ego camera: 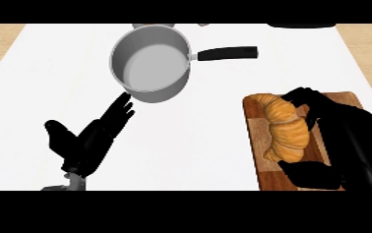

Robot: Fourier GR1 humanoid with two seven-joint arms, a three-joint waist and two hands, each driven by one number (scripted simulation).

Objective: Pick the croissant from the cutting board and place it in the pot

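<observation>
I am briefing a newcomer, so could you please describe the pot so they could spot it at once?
Start from the white counter and look toward its far middle. There sits the pot, a round grey metal vessel with a black handle pointing right. Unlike the wooden cutting board at the near right, it holds nothing.

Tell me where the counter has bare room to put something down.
The widest free patch lies in the middle of the white counter, between the pot, the left hand and the cutting board. Another lies right of the pot's black handle. The board is crowded: the croissant and the right hand fill it.
</observation>
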